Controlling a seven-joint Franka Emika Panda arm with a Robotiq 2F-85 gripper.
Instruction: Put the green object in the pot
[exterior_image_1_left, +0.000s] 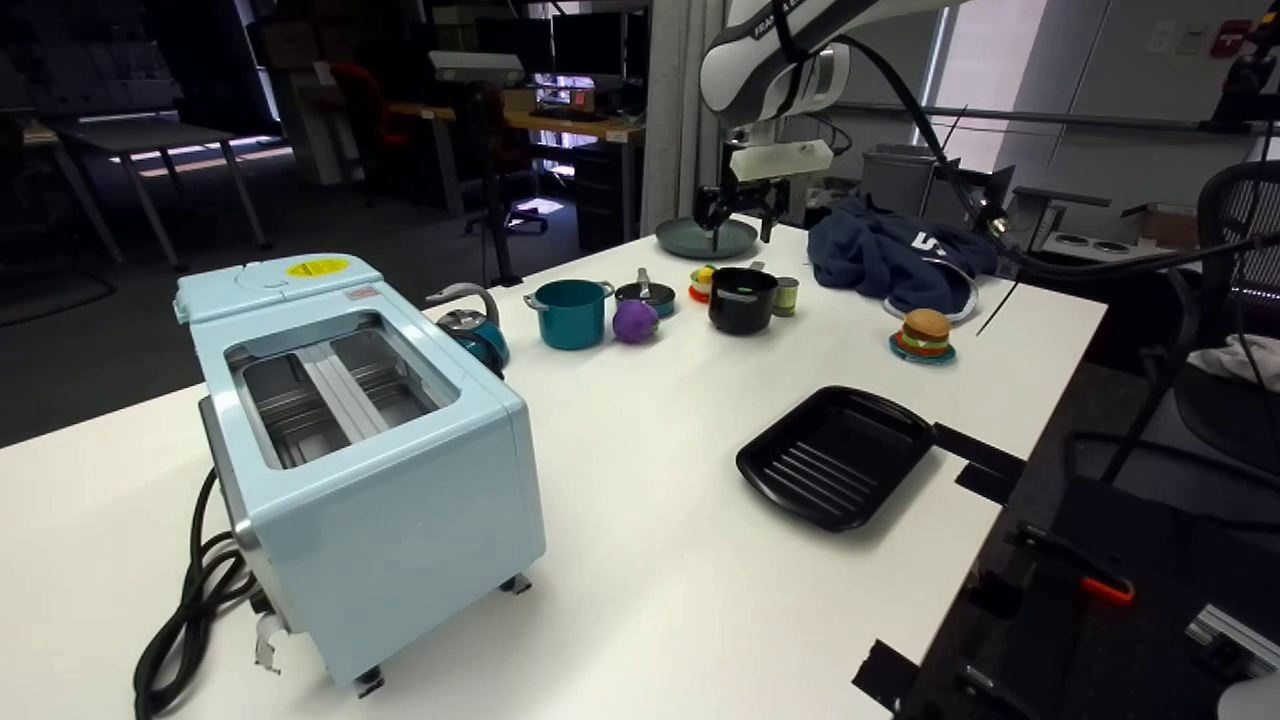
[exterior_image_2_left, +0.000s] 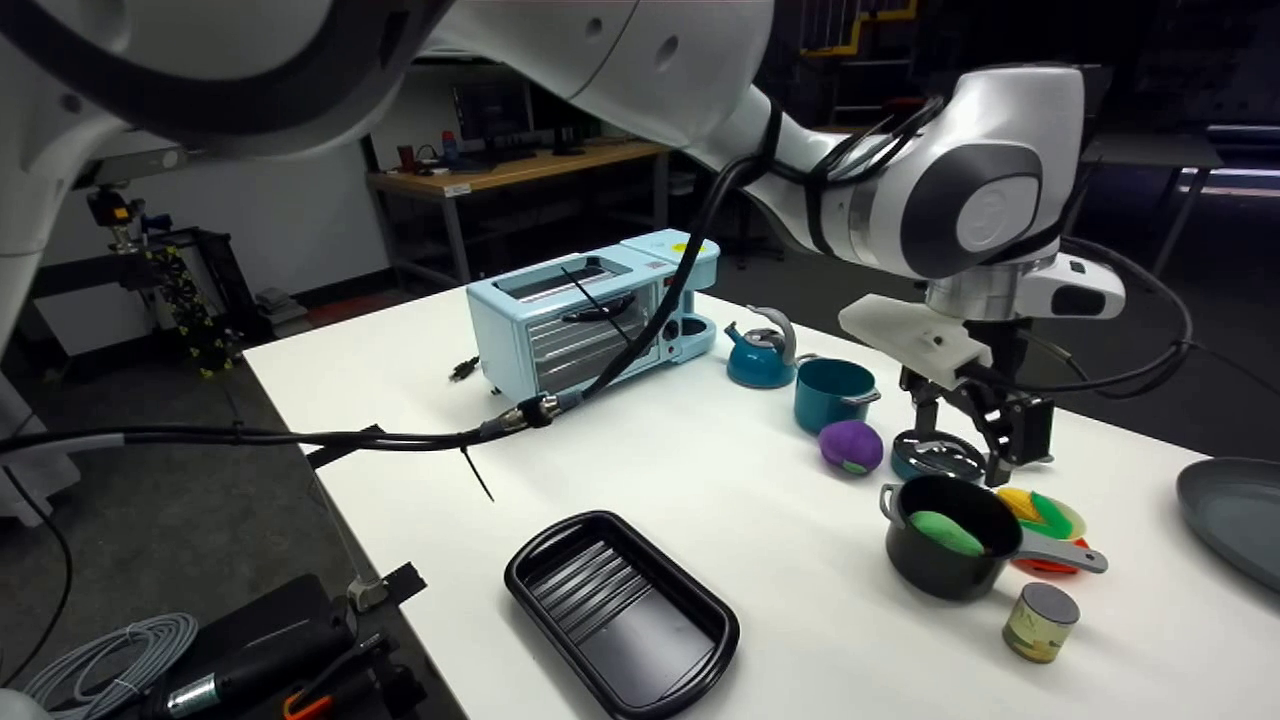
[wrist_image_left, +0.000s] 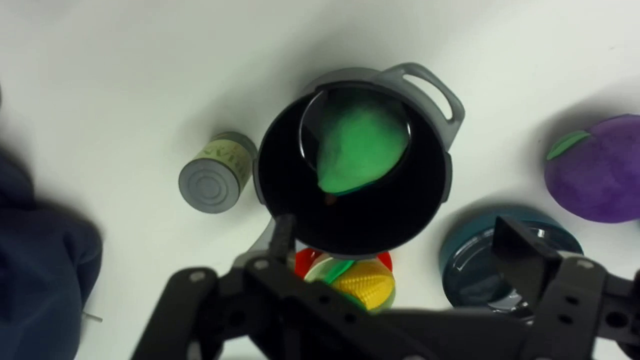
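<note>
The green object (wrist_image_left: 362, 145) lies inside the black pot (wrist_image_left: 350, 232) in the wrist view. It also shows in the pot in an exterior view (exterior_image_2_left: 945, 533). In an exterior view the pot (exterior_image_1_left: 740, 312) stands upright and its wall hides the green object. My gripper (wrist_image_left: 397, 227) is open, with its fingers wide apart and nothing between them. It hangs above the table beside the pot, over the side with the lidded teal pan, as seen in an exterior view (exterior_image_2_left: 962, 455). It also shows in an exterior view (exterior_image_1_left: 740, 242), higher than the pot.
A can (exterior_image_2_left: 1040, 622) and a bowl with corn (exterior_image_2_left: 1045, 515) stand close to the pot. Nearby are a purple item (exterior_image_2_left: 851, 446), a lidded teal pan (exterior_image_2_left: 935, 456) and a teal pot (exterior_image_2_left: 835, 395). A black tray (exterior_image_2_left: 625, 610), grey plate (exterior_image_2_left: 1240, 510) and blue toaster oven (exterior_image_2_left: 590, 310) stand farther off.
</note>
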